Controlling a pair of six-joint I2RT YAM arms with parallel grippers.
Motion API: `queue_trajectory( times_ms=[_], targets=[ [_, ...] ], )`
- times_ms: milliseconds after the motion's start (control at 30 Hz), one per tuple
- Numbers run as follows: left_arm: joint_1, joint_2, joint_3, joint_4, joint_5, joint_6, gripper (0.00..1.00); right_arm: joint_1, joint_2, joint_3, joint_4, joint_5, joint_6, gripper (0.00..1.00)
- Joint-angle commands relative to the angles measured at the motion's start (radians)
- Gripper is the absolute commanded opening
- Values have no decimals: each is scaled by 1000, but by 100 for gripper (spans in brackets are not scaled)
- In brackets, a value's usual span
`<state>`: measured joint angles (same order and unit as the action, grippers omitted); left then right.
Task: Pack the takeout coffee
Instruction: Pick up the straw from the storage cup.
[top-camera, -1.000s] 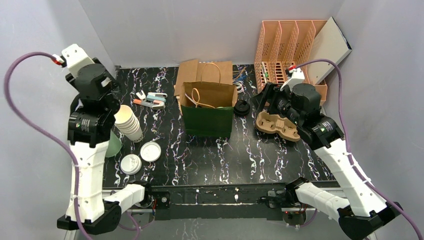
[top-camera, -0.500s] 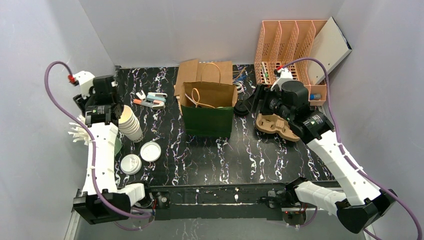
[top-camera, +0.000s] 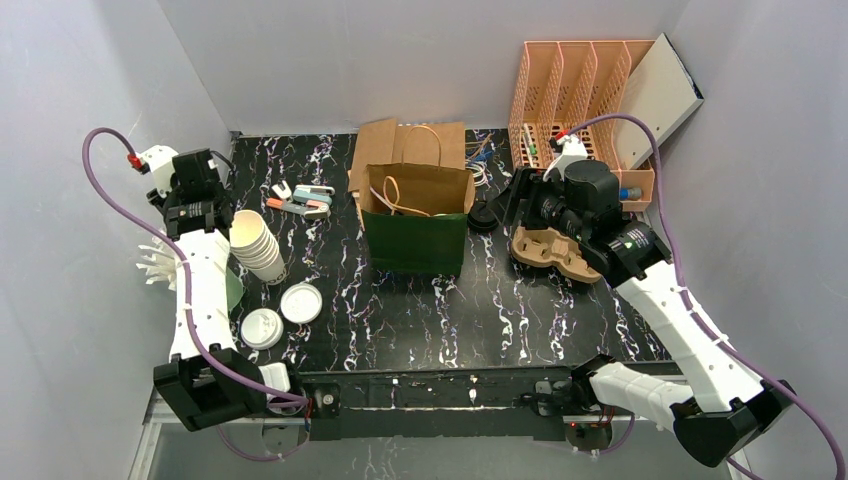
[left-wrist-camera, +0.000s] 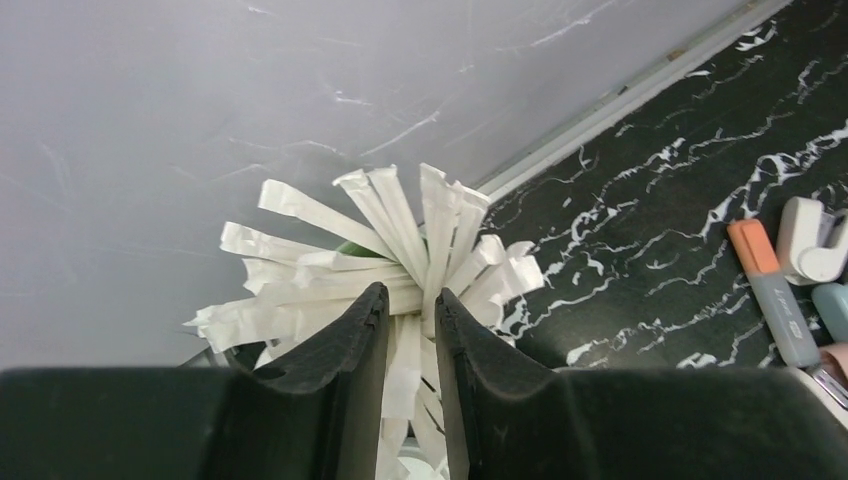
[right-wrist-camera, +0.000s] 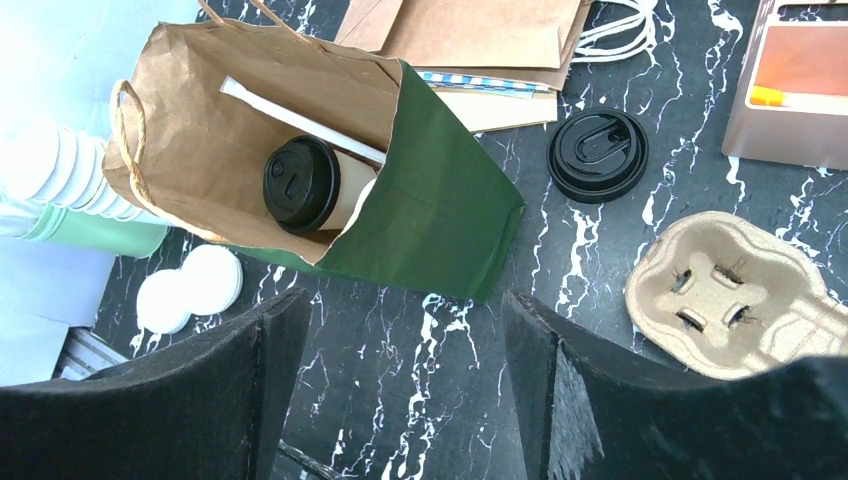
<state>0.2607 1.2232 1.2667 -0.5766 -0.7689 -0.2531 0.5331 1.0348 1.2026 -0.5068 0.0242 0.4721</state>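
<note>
step: left gripper (left-wrist-camera: 411, 318) is picking one white paper-wrapped straw (left-wrist-camera: 405, 345) from the fanned bunch of wrapped straws (left-wrist-camera: 372, 262) in the green holder (top-camera: 229, 290), left of the green paper bag (top-camera: 415, 222).
left fingers: narrow gap, one wrapper strip running down between them; cannot tell if they are clamped on it or just bracketing it.
right fingers: wide apart, holding nothing; right gripper (right-wrist-camera: 390, 385) hangs to the right of the bag.
task item: black-lidded takeout coffee cup (right-wrist-camera: 304, 186) stands inside the bag, one wrapped straw (right-wrist-camera: 300, 119) lying behind it.
technique: my read — pinch only the single strip, pull straight up along its length; neighbours crowd both fingers, so a skewed pull would likely drag extras or tip the holder.
risk: thin paper, may slip or tear if the pinch is light.
wrist vs top: left wrist view shows the strip between the fingers; top view only shows the bunch (top-camera: 157, 264) beside the arm at the surface (top-camera: 480, 310) edge.
right wrist vs top: bag contents clear only from the right wrist; top shows just handles. Same view shows the spare black lid (right-wrist-camera: 597, 155) and pulp cup carrier (right-wrist-camera: 735, 294) right of the bag.
</note>
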Motion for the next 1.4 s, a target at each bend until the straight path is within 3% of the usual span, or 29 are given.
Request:
queue_trajectory(
  times_ms=[0, 167, 267, 333, 533, 733, 1067, 1367],
  targets=[
    [8, -38, -15, -25, 66, -56, 27, 4, -13, 39, 14, 12, 4, 78],
    [8, -109, -41, -73, 93, -95, 33, 4, -15, 25, 20, 2, 8, 78],
    [8, -126, -36, -119, 48, -117, 35, 5, -16, 15, 25, -4, 9, 78],
    [8, -138, -41, -151, -3, -140, 42, 4, -16, 12, 27, -12, 11, 78],
    [8, -181, -78, -189, -48, -163, 43, 4, -14, 12, 36, -18, 17, 78],
    [8, -180, -152, -172, -31, -172, 32, 4, -21, 15, 34, -44, 20, 78],
    [7, -203, -129, -156, -57, -153, 0, 5, -27, 17, 30, -50, 26, 78],
    [8, -181, 20, -148, -107, -93, 0, 4, -28, 23, 30, -46, 25, 78]
  ],
)
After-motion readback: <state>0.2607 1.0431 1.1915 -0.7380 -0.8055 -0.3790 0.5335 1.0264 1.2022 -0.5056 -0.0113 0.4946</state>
